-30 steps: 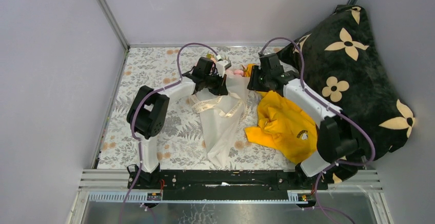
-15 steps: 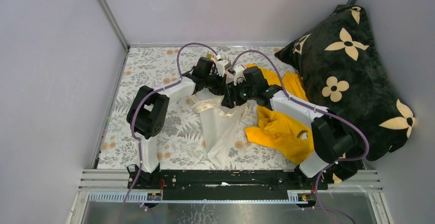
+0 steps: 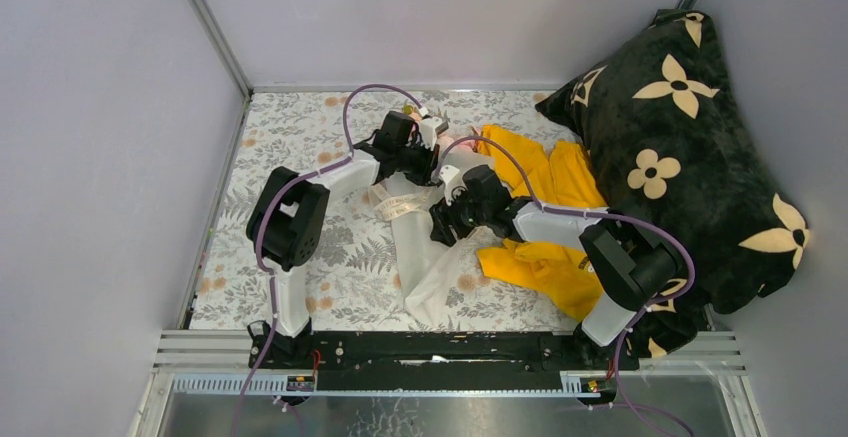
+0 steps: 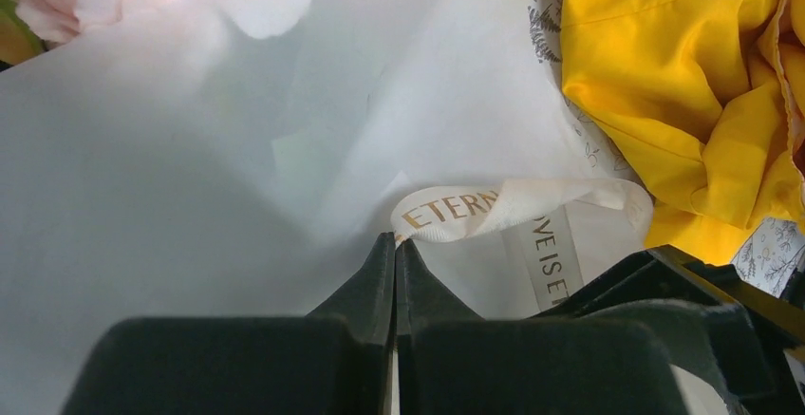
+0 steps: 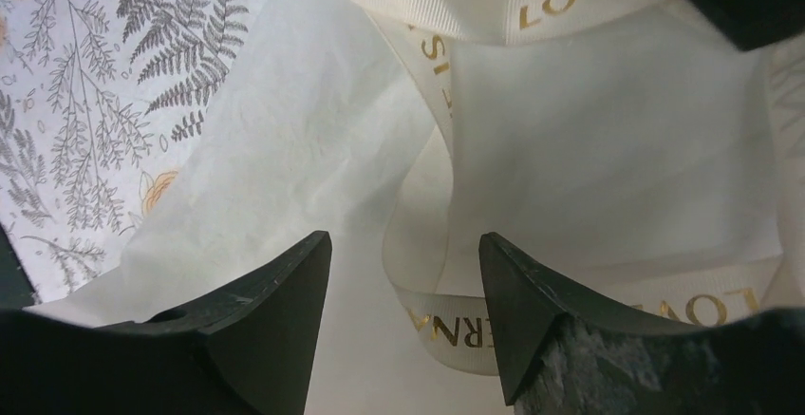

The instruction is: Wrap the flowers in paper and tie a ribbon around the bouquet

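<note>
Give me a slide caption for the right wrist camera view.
Right gripper, open, poised over the gold-lettered cream ribbon looped across the white wrapping paper.

Your top cam sits above & behind the arm bases (image 3: pixel 285 327), looking down on the whole table (image 3: pixel 300 127) from far off. L wrist cam looks along the closed left gripper (image 4: pixel 395 241), v. close on paper (image 4: pixel 190 149) & ribbon (image 4: pixel 475 208). R wrist cam peers through the parted right gripper (image 5: pixel 403 239), equally close. All 3 share that paper/ribbon patch.
</note>
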### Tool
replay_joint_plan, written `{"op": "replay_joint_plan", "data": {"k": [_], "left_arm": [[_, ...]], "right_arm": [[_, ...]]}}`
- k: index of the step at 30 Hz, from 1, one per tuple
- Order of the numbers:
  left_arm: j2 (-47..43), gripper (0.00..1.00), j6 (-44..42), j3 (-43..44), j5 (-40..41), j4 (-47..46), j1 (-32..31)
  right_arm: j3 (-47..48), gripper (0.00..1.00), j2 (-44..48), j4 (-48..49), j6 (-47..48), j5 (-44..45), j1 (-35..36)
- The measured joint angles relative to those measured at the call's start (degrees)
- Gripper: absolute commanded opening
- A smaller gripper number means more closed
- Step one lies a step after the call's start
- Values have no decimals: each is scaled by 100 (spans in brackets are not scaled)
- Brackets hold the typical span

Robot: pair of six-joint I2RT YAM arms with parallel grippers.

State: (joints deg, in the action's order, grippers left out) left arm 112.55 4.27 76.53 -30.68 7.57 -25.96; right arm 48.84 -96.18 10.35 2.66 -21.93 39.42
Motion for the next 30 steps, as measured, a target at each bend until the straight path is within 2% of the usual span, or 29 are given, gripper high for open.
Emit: {"op": "replay_joint_plan", "data": {"k": [2,5,8,9,10,12,15,17,20,22,25,26,28,30], "left_arm": [[0,0,0,-2,0,0,13],[0,0,0,-15,0,0,13],[0,0,-4,-20,-20,11,13],[0,8,-11,-17,-33,24,13],[0,25,-35,-2,-44,79,13],[2,46,-168,107,-63,328,13],[4,70,-533,551,-109,992,24],[4,79,-883,966,-122,1508,52],[-26,81,-1325,1543,-181,2168,262],[-127,77,-1451,1668,-208,2422,463],[-444,52,-1394,1469,-232,2608,994],[-590,47,-1263,1259,-205,2533,1257],[-807,48,-920,787,-57,2389,1755],[-844,54,-592,354,140,2236,2186]], "right_arm": [[0,55,0,94,129,129,48],[2,19,-28,120,297,330,87],[4,0,-61,90,389,485,92],[7,0,-61,70,398,503,92],[13,0,-61,55,391,518,94],[61,0,-61,-37,358,542,94],[138,0,-57,-120,297,542,94],[177,0,-55,-175,240,542,94],[179,0,-42,-232,181,538,92],[179,0,-44,-245,146,535,92],[179,0,-42,-254,107,531,92],[179,0,-42,-260,96,531,92],[179,0,-42,-275,90,525,92],[179,0,-42,-297,87,514,92]]}}
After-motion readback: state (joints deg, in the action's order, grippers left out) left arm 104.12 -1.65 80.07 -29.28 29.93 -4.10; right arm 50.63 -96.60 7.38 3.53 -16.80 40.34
